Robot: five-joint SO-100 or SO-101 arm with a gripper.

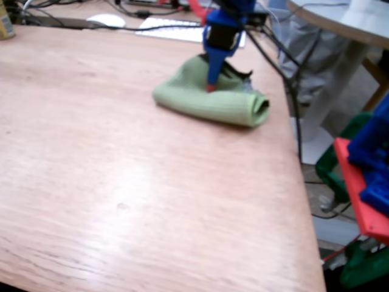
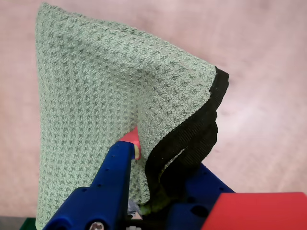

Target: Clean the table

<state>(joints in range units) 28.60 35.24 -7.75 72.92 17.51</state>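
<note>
— The gripper (image 1: 211, 85) is down on the green cloth (image 1: 209, 97), over at the far right side of the table (image 1: 121, 182) as the fixed view shows it. See how the cloth is bunched into a roll along its near edge?

— I do. In the wrist view the blue finger (image 2: 112, 182) lies on top of the weave with its red tip pressed in, and the black hem (image 2: 192, 139) of the cloth is tucked in between the two fingers. I'd call it clamped on the cloth (a fold of it, at least, not the whole thing).

— So what worries you?

— The roll. If the arm pushes towards us, I think the cloth just curls further and rides over itself instead of wiping flat. Most of that big wooden top would go untouched.

— And the edge?

— That too. The cloth sits near the right edge of the table, and there's a black cable (image 1: 285, 79) running right beside it and hanging over the side. A sweep to the right could snag the cable or shove the cloth off.

— Could the grip let go?

— Possibly. It seems to hold mostly the hem, and a drag across wood might pull that thin strip out. Then the fingers would scrape bare wood.

— Anything else in the way?

— A white keyboard (image 1: 170, 27) and mouse (image 1: 106, 20) at the far end, the keyboard just behind the cloth. A long stroke that way could reach them, I suppose.
</note>
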